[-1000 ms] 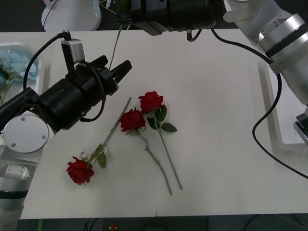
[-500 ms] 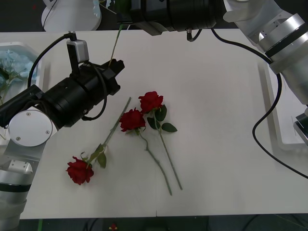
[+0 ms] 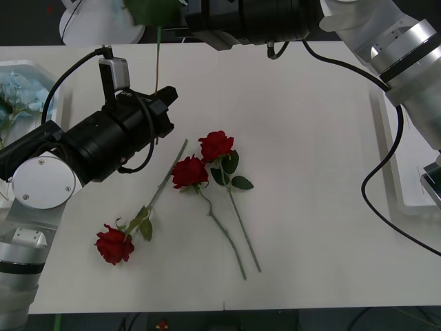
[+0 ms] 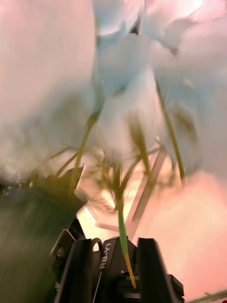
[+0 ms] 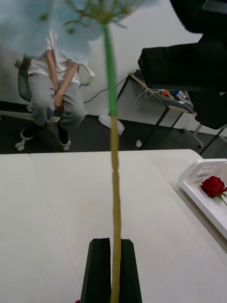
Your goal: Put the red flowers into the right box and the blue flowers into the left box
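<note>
Left black gripper pinches one pale blue flower's thin green stem; three deep-red artificial roses lie on the white table.

We see a white counter. Beyond its far edge a person sits on a chair, and a black folding stand holds small items nearby.

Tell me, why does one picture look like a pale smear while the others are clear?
Right wrist view: the blue flower sits so close to the lens that its petals blur into pale patches with a pinkish cast. Left wrist view: the stem is sharp, the bloom overhead soft. Front view: evenly lit, the three red roses crisp.
</note>
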Robot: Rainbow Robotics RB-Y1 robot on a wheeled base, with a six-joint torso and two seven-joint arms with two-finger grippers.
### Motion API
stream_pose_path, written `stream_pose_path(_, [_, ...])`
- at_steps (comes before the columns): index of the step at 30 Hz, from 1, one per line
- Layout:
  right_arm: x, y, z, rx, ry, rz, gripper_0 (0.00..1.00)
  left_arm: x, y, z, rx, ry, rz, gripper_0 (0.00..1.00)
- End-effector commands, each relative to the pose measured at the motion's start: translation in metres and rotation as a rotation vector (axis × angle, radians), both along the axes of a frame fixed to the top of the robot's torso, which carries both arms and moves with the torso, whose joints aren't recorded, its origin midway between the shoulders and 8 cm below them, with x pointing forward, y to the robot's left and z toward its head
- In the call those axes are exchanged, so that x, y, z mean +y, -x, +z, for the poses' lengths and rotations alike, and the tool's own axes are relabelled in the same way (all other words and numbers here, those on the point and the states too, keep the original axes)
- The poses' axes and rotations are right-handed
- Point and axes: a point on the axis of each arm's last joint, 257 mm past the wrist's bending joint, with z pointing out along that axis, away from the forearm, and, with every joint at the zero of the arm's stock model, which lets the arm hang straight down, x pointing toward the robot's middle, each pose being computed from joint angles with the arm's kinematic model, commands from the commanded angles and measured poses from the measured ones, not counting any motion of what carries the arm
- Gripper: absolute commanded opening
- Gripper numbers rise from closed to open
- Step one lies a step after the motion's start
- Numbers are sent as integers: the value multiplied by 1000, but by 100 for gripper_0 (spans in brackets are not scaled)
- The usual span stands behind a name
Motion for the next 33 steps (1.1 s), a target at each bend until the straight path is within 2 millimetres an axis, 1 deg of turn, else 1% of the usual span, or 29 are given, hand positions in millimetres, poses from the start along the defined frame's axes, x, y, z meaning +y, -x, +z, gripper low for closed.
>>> stream_pose_path(1, [20, 11, 33, -65, -12, 23, 100, 4, -3, 18, -29, -10, -8, 0])
stream_pose_path(3, [19, 10, 32, -64, -9, 20, 100, 13, -4, 15, -23, -19, 2, 0])
stream_pose_path(5, [18, 9, 32, -69, -7, 18, 100, 25, -5, 13, -11, -43, 5, 0])
stream_pose_path(9, [17, 8, 32, -74, -4, 16, 100, 69, -7, 13, 28, -112, 21, 0])
stream_pose_path(10, [17, 8, 32, -74, -4, 16, 100, 76, -7, 13, 36, -121, 24, 0])
stream_pose_path(11, [16, 8, 32, -75, -3, 15, 100, 90, -8, 13, 50, -140, 34, 0])
stream_pose_path(14, [14, 6, 32, -80, 1, 11, 100, 126, -17, 13, 93, -159, 66, 0])
stream_pose_path(16, [10, 6, 26, -75, 26, 9, 100, 149, -25, 12, 123, -156, 91, 0])
stream_pose_path(19, [-2, 5, 9, -72, 106, 10, 100, 187, -38, 9, 165, -157, 139, 0])
stream_pose_path(20, [-10, 5, -1, -63, 152, 15, 100, 206, -42, 7, 183, -172, 173, 0])
stream_pose_path(21, [-14, 6, -7, -60, 180, 17, 100, 216, -44, 8, 187, -178, 192, 0])
stream_pose_path(22, [-27, 6, -21, -50, 247, 20, 100, 239, -49, 6, 206, -200, 243, 0])
stream_pose_path(24, [-41, 7, -37, -40, 323, 25, 100, 262, -51, 2, 226, -226, 296, 0])
stream_pose_path(26, [-62, 10, -59, -22, 433, 28, 100, 302, -51, -6, 259, -264, 393, 0])
stream_pose_path(28, [-79, 13, -80, -11, 517, 23, 100, 331, -49, -12, 303, -254, 472, 0])
stream_pose_path(30, [-95, 15, -100, -10, 594, 16, 100, 354, -46, -17, 337, -247, 543, 0])
stream_pose_path(31, [-104, 18, -114, -12, 644, 15, 100, 369, -43, -19, 357, -246, 590, 0])
stream_pose_path(33, [-115, 23, -136, -24, 718, 16, 100, 392, -38, -23, 384, -249, 658, 0])
